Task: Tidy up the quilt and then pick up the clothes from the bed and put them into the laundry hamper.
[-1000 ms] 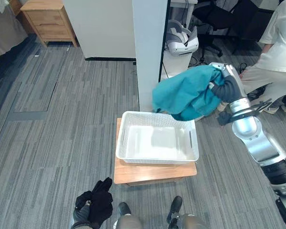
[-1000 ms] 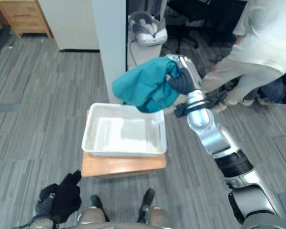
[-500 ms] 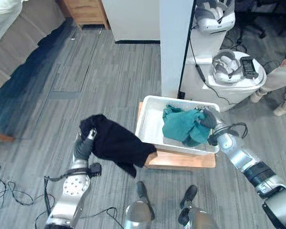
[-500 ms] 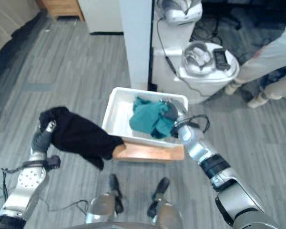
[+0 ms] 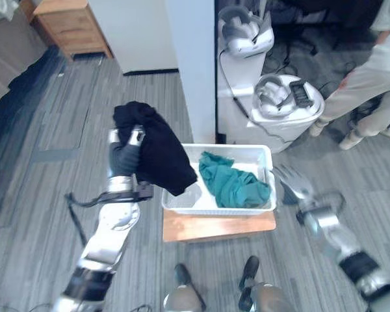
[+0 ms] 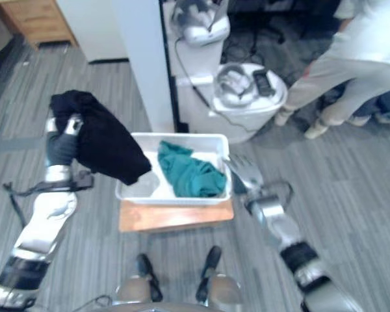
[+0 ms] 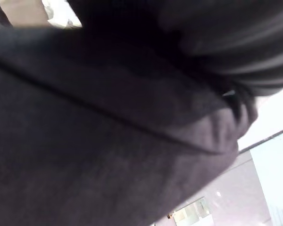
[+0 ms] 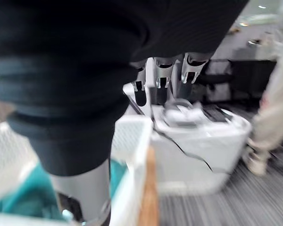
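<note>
- The black garment (image 5: pixel 157 151) hangs from my left hand (image 5: pixel 125 154), bunched at the top over my fingers and draping down so its lower edge overlaps the near-left corner of the white hamper (image 5: pixel 263 158).
- My left hand is raised to the left of the hamper, and its fingers are curled into the dark cloth; in the left wrist view, the same black fabric (image 7: pixel 108 132) lies right against the camera.
- The teal garment (image 5: pixel 232 184) lies crumpled inside the hamper, towards its right half, touching nothing of mine.
- The hamper is a shallow white tray-like basket with cut-out handles, and it sits on a low wooden stand (image 5: pixel 218 226) on the grey striped carpet (image 5: pixel 58 175).
- My right hand (image 5: pixel 292 184) is just beside the hamper's right wall, outside it, with the fingers spread and straight, holding nothing.
- In the right wrist view, my right fingers (image 8: pixel 156 88) point straight out past the hamper's rim (image 8: pixel 132 136), with teal cloth (image 8: pixel 19 200) showing inside.
- Behind the hamper stands a white pillar (image 5: pixel 192 65), and to its right is a round white table (image 5: pixel 289 110) with a headset and a small dark device on it.
- A second headset (image 5: pixel 245 32) rests on a higher white surface behind that.
- A person in light clothes (image 5: pixel 367 78) is at the far right.
- A wooden bedside cabinet (image 5: pixel 68 26) stands at the far left, and the side of the bed (image 5: pixel 13 71) is beside it.
</note>
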Robot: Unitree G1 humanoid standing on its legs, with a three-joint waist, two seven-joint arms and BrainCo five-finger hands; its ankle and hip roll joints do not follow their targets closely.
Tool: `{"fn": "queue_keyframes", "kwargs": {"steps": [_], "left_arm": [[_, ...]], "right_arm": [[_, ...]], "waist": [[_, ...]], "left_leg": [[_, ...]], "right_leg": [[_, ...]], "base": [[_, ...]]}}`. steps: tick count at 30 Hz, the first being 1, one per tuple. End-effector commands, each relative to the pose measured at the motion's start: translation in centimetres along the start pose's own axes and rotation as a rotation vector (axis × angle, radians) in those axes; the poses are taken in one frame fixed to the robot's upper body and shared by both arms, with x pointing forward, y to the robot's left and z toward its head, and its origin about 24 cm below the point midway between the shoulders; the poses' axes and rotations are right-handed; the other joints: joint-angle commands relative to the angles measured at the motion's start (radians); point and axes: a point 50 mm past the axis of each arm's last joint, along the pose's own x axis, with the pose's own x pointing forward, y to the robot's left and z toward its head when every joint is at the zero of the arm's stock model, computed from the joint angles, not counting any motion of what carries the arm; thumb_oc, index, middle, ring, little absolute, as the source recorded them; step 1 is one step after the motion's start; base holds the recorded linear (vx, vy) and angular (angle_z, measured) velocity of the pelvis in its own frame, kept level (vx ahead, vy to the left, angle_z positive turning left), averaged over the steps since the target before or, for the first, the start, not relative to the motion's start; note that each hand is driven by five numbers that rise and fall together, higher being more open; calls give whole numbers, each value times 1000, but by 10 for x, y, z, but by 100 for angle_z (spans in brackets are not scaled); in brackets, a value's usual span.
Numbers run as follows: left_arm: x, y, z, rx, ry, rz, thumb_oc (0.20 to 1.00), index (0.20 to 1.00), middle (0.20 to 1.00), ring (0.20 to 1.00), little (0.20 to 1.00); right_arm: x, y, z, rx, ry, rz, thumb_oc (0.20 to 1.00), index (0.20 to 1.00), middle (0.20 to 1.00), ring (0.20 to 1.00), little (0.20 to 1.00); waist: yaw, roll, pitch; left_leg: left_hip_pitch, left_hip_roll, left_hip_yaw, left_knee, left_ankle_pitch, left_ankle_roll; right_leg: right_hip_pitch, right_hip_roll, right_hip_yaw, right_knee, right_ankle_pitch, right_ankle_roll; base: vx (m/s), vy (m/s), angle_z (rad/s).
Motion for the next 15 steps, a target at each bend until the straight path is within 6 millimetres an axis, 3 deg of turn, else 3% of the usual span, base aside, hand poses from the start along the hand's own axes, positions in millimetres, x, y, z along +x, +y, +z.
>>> {"fn": "queue_keyframes", "kwargs": {"steps": [1, 3, 4, 5, 6, 7, 8, 9, 11, 15], "left_arm": [[25, -14, 3, 79, -25, 12, 200, 200, 200, 200, 200], [24, -32, -21, 87, 110, -38, 200, 200, 200, 200, 200], [25, -33, -22, 86, 111, -38, 200, 200, 200, 200, 200], [14, -41, -42, 81, 219, -89, 200, 200, 200, 200, 200], [5, -45, -54, 79, 284, -115, 627, 627, 627, 627, 627], [5, -45, -54, 78, 285, -116, 1000, 1000, 1000, 1000, 1000], [-10, -48, -72, 74, 383, -130, 1000, 1000, 1000, 1000, 1000], [-9, -49, -72, 74, 383, -130, 1000, 1000, 1000, 1000, 1000], [-29, -49, -93, 36, 514, -135, 1000, 1000, 1000, 1000, 1000], [-28, -38, -91, -28, 507, -72, 1000, 1000, 1000, 1000, 1000]], "right_arm": [[-23, 30, -32, -104, 101, 111, 1000, 1000, 1000, 1000, 1000], [-39, 55, -47, -116, 186, 222, 1000, 1000, 1000, 1000, 1000], [-39, 55, -47, -117, 187, 221, 1000, 1000, 1000, 1000, 1000], [-44, 63, -52, -129, 218, 269, 1000, 1000, 1000, 1000, 1000], [-47, 69, -52, -127, 233, 295, 1000, 1000, 1000, 1000, 1000], [-48, 70, -52, -128, 233, 296, 1000, 1000, 1000, 1000, 1000], [-49, 74, -49, -102, 247, 315, 1000, 1000, 1000, 1000, 1000], [-49, 74, -49, -102, 247, 315, 1000, 1000, 1000, 1000, 1000], [-47, 75, -41, -39, 247, 307, 1000, 1000, 1000, 1000, 1000], [-46, 77, -32, 10, 237, 294, 1000, 1000, 1000, 1000, 1000]], "waist": [[-91, 27, -20], [-128, 25, -10], [-127, 26, -12], [-136, 28, -1], [-139, 30, 2], [-139, 30, 1], [-142, 30, 11], [-142, 30, 10], [-143, 34, 20], [-132, 37, 12]], "left_leg": [[31, 8, 19, -1, -142, -10], [20, 5, 45, -1, -141, -11], [19, 5, 47, -1, -141, -10], [14, 2, 57, -1, -138, -10], [11, 2, 62, -1, -137, -10], [11, 2, 63, -1, -138, -10], [7, 1, 67, -1, -136, -10], [7, 1, 67, -1, -136, -9], [1, 1, 62, -1, -133, -9], [3, 2, 52, -1, -132, -10]], "right_leg": [[44, -58, -24, 2, -181, 107], [5, -63, -4, 2, -165, 116], [3, -63, -2, 2, -165, 116], [-14, -66, 5, 2, -158, 117], [-21, -67, 9, 2, -155, 116], [-22, -67, 9, 2, -155, 116], [-29, -71, 13, 2, -152, 114], [-29, -71, 13, 2, -152, 114], [-34, -78, 12, 2, -146, 111], [-21, -80, 0, 2, -147, 110]], "base": [[-40, 31, -38], [-55, 26, -51], [-59, 32, -53], [-49, 36, -46], [-49, 35, -49], [-28, 24, -49], [-13, 13, -46], [-33, 16, -23], [-10, 4, -4], [14, 2, 12]]}}
